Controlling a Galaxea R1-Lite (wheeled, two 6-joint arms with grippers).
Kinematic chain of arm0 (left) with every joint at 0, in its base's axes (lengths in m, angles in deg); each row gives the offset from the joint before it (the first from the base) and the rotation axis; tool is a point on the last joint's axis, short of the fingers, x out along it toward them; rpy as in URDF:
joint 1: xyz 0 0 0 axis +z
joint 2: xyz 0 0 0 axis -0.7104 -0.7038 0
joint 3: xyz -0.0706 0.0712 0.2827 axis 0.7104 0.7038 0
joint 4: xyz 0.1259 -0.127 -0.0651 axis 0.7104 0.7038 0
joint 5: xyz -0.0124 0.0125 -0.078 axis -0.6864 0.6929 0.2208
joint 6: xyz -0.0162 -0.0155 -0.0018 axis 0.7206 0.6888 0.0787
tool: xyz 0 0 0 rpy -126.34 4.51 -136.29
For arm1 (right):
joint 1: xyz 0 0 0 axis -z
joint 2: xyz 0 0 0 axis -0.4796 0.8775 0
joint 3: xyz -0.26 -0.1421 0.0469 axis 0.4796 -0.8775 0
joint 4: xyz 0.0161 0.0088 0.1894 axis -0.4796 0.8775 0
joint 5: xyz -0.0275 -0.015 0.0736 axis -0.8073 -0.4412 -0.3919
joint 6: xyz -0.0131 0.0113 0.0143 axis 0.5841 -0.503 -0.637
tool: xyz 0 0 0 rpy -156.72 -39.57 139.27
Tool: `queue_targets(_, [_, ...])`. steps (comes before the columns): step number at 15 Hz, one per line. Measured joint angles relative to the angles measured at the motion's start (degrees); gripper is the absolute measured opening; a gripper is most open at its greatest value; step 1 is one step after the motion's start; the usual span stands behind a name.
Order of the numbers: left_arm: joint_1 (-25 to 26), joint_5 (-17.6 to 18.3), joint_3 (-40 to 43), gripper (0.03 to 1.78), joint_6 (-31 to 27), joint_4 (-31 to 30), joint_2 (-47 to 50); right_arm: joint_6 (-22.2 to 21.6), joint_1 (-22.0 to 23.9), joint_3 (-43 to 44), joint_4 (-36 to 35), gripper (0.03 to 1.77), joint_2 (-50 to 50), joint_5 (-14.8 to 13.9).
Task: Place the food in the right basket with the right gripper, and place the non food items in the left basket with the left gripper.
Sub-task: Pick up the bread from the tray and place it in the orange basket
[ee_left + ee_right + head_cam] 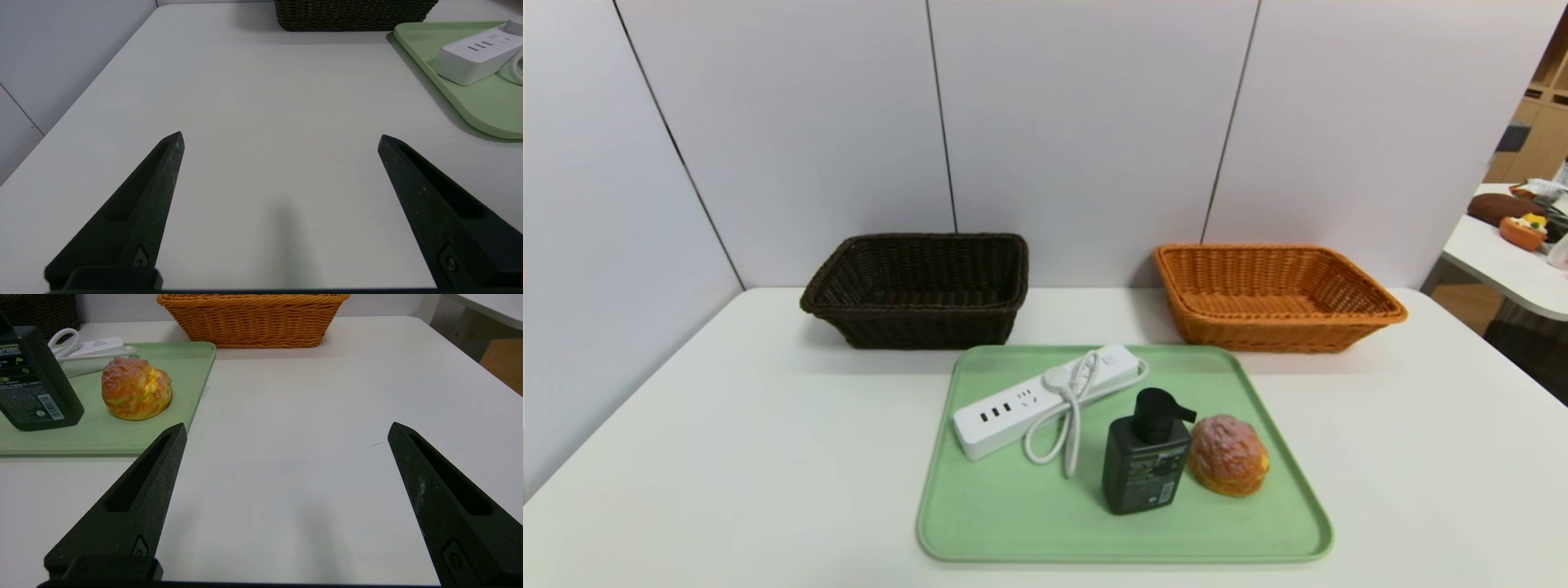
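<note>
An office-like test room. Plain white partition panels (pixel 1086 122) back a white surface (pixel 727 425). Wooden shelving (pixel 1543 122) stands beyond another table (pixel 1503 261).

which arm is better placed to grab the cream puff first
Right. The cream puff lies at the tray's right edge, close ahead of the open right gripper; the left gripper hovers over bare table beyond the tray's other side.

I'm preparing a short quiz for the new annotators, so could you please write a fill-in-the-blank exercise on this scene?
1. The cream puff, pump bottle and power strip all sit on a green ____.
2. The right basket is ____ in colour.
3. The left gripper and right gripper both have jaws that are ____.
4. The number of items inside the left basket is ____.

Missing words: tray; orange; open; zero
</note>
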Motion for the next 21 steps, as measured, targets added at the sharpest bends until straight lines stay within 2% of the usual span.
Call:
queue_targets(13, [-0.02, 0.15, -0.27, 1.69, -1.61, 0.48, 0.00, -0.15, 0.00, 0.00, 0.02, 1.70, 0.00, 0.00])
queue_targets(18, [-0.02, 0.72, -3.06, 1.69, -0.76, 3.71, -0.05, 0.38, 0.00, 2.06, 0.49, 1.70, 0.05, 0.23])
queue_targets(21, [-0.02, 2.58, -8.77, 1.69, 0.02, 8.39, -0.99, 0.16, 0.00, 7.88, 7.77, 1.70, 0.66, 1.26])
